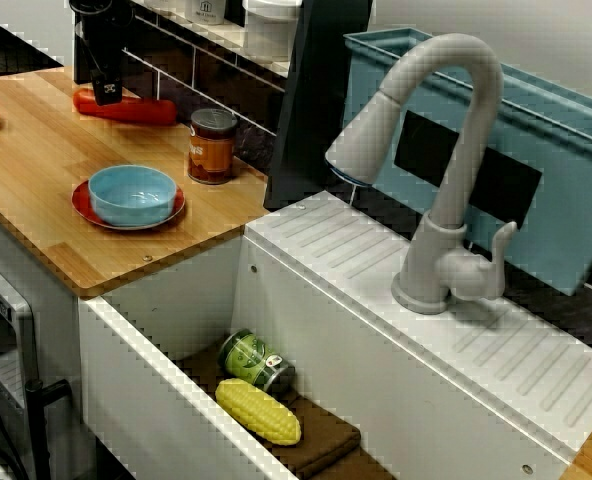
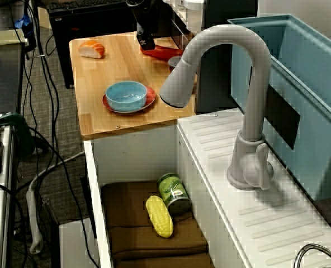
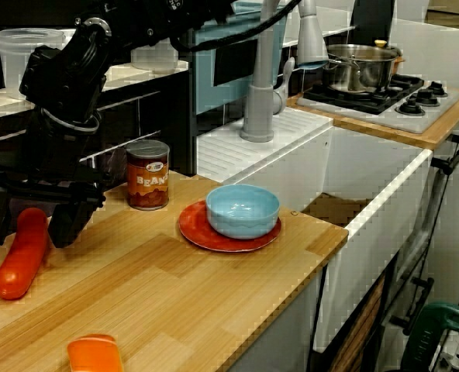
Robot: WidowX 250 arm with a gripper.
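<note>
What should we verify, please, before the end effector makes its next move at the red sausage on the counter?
1. End effector open: ok, its jaws are spread in the view from the side.
2. Red sausage lined up: ok, its upper end lies between the fingers.
3. Fingers touching the sausage: cannot tell.
4. Sausage flat on the counter: ok.
5. Bean can out of the way: ok, upright and apart from the end effector.
6. Bowl seated on its plate: ok, well away from the sausage.
</note>
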